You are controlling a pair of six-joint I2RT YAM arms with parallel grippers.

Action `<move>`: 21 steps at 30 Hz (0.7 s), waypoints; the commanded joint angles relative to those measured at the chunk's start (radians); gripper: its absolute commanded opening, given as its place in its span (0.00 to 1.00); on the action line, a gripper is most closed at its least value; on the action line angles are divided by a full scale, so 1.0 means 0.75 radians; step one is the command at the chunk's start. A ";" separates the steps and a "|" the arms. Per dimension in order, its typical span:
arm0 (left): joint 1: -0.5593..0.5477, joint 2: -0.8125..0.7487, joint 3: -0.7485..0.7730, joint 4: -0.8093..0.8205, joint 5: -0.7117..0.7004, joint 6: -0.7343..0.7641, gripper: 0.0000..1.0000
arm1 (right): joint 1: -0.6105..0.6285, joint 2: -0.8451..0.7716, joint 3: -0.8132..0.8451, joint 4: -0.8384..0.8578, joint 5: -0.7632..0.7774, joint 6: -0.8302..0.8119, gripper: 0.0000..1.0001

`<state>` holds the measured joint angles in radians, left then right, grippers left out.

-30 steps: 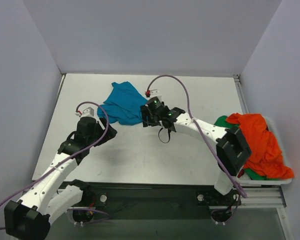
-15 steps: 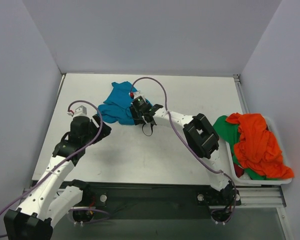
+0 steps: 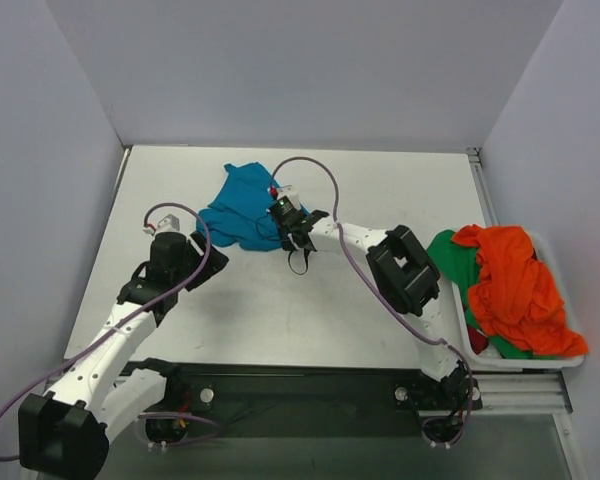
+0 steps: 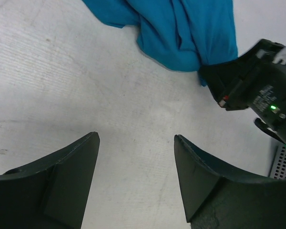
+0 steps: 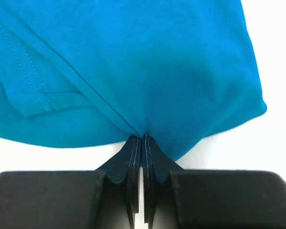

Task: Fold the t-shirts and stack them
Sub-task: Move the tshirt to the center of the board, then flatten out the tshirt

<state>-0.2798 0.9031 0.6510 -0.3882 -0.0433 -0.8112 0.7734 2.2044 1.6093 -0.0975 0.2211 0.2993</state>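
Observation:
A teal-blue t-shirt [image 3: 242, 205] lies crumpled on the table toward the back, left of centre. My right gripper [image 3: 280, 228] is shut on its near right edge, and in the right wrist view the cloth [image 5: 133, 62] is bunched into the closed jaws of that gripper [image 5: 143, 138]. My left gripper [image 3: 208, 262] is open over bare table just near-left of the shirt, with nothing between its fingers [image 4: 137, 136]. The shirt [image 4: 181, 33] and the right gripper [image 4: 248, 86] lie ahead of it. An orange-red t-shirt [image 3: 515, 285] is heaped over a green one [image 3: 445, 250] at the right.
The orange-red and green shirts rest in a white tray [image 3: 570, 362] at the table's right edge. Grey walls enclose the table on the left, back and right. The right arm's purple cable [image 3: 325, 175] loops above the shirt.
My right gripper moved left to the teal shirt's edge and closed on it. The left arm shifted slightly left, still open.

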 commanded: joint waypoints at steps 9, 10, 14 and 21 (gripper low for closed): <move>-0.107 0.262 -0.105 0.366 -0.053 -0.158 0.72 | -0.043 -0.680 -0.374 -0.167 -0.147 0.261 0.00; -0.146 0.301 -0.101 0.376 -0.083 -0.164 0.72 | -0.041 -0.720 -0.425 -0.169 -0.196 0.270 0.00; -0.234 0.417 -0.072 0.446 -0.155 -0.174 0.72 | -0.043 -0.891 -0.534 -0.201 -0.201 0.319 0.00; -0.310 0.630 0.022 0.552 -0.174 -0.146 0.69 | -0.090 -1.098 -0.657 -0.269 -0.158 0.360 0.00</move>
<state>-0.5022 1.3453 0.6067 -0.0898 -0.1459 -0.9314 0.7288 1.4273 1.1439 -0.2363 0.0814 0.5400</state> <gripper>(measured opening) 0.694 0.034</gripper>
